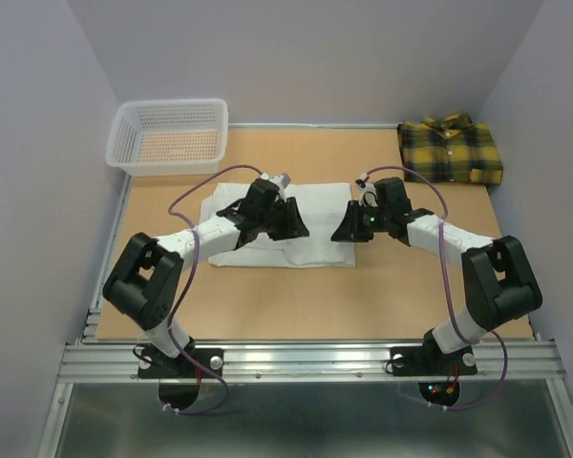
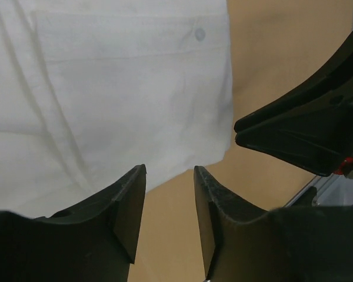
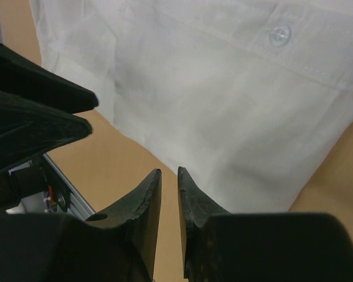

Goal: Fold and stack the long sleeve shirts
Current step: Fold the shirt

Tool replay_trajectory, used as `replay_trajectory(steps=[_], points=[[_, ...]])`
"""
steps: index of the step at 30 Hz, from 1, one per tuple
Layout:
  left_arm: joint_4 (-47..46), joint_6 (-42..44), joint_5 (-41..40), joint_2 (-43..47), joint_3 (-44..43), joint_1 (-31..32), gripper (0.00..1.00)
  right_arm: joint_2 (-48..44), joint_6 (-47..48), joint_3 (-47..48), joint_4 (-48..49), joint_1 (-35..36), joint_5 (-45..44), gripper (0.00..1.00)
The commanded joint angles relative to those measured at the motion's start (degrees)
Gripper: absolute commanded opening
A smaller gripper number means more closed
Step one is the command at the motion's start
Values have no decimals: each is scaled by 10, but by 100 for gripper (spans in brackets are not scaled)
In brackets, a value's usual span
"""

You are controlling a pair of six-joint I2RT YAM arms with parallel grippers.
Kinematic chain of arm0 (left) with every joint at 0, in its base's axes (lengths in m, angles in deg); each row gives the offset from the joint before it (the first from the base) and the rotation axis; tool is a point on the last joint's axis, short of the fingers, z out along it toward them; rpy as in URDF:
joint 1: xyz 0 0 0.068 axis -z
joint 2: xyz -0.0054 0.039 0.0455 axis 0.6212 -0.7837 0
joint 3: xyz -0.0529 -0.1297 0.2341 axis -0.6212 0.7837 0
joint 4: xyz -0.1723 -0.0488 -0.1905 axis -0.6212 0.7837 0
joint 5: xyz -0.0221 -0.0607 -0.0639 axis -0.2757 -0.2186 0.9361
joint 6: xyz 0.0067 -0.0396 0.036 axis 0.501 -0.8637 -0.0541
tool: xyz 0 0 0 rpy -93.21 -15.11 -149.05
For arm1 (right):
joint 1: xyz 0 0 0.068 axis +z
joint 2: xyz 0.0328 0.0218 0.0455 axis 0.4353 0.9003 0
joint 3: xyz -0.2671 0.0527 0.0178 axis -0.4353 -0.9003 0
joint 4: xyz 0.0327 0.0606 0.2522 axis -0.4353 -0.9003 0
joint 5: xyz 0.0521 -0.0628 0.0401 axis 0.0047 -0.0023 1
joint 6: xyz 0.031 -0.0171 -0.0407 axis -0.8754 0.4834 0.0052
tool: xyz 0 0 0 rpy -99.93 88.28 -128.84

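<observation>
The plain white shirt (image 1: 315, 246) lies folded flat in the middle of the table, with a button showing in the left wrist view (image 2: 106, 100) and the right wrist view (image 3: 223, 88). The yellow-and-dark-green plaid shirt (image 1: 451, 151) lies folded at the far right corner. My left gripper (image 1: 291, 225) hovers over the white shirt, open and empty (image 2: 169, 170). My right gripper (image 1: 342, 230) faces it over the shirt's right edge, its jaws a narrow gap apart and empty (image 3: 169, 171). The two grippers are close together but apart.
A white plastic mesh basket (image 1: 172, 138) stands at the far left corner. The brown table (image 1: 267, 296) is walled at the back and both sides. A metal rail (image 1: 306, 361) runs along the near edge by the arm bases.
</observation>
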Motion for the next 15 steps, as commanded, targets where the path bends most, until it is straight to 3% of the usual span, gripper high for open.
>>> replay_trajectory(steps=[1, 4, 7, 15], points=[[5, 30, 62, -62, -31, 11, 45, 22, -6, -27, 36, 1, 36, 21], [19, 42, 72, -87, -25, 11, 39, 46, -10, -54, 63, 0, 45, 20], [67, 59, 30, -102, -15, 7, 30, 74, -14, -91, 100, -9, 49, 15], [54, 40, 26, -90, 72, -32, 25, 80, -17, -171, 129, -69, 8, 7]])
